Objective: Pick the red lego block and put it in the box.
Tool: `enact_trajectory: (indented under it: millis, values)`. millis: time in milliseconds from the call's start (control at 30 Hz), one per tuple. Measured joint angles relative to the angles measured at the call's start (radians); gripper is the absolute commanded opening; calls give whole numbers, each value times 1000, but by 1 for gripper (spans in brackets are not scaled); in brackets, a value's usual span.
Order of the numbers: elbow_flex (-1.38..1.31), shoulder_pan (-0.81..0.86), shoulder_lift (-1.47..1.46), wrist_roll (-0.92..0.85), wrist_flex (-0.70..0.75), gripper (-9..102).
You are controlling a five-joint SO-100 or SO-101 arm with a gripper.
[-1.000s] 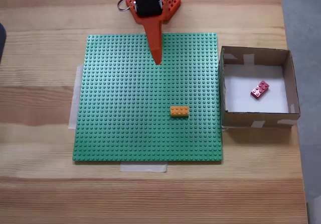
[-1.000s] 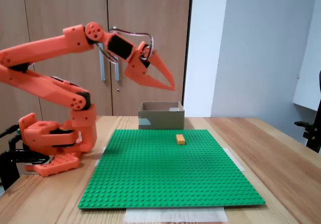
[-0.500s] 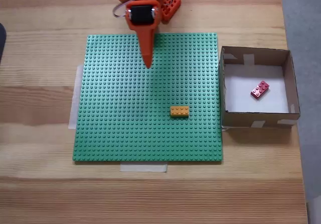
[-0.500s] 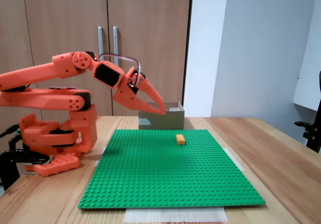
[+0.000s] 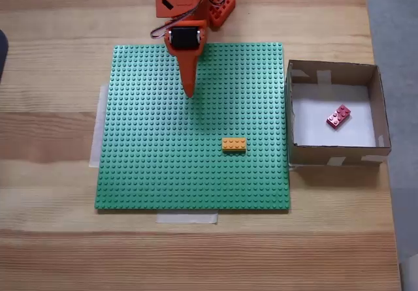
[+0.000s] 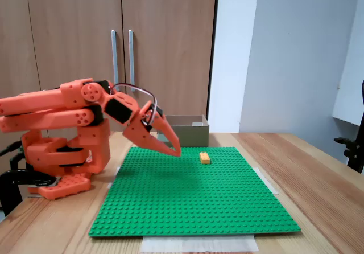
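Note:
The red lego block [image 5: 338,115] lies tilted on the white floor of the box [image 5: 333,152], which stands at the right edge of the green baseplate [image 5: 163,167] in a fixed view. In another fixed view the box [image 6: 187,132] sits behind the plate and the block is hidden inside it. My orange gripper [image 5: 190,92] [image 6: 176,152] hangs shut and empty just above the plate's far-left part, well away from the box.
An orange-yellow brick [image 5: 234,145] [image 6: 205,158] sits on the plate, nearer the box. The arm's base [image 6: 62,157] stands beyond the plate's far edge. Bare wooden table [image 5: 196,252] surrounds the plate. Tape strips hold the plate's edges.
The arm has folded down and back toward its base, and the gripper has lowered from high above the plate to just over its surface. The bricks have not moved.

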Motion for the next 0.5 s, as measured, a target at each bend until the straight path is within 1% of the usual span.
enact_trajectory:
  millis: [500]
  values:
    - [71, 11, 8, -25, -9, -1]
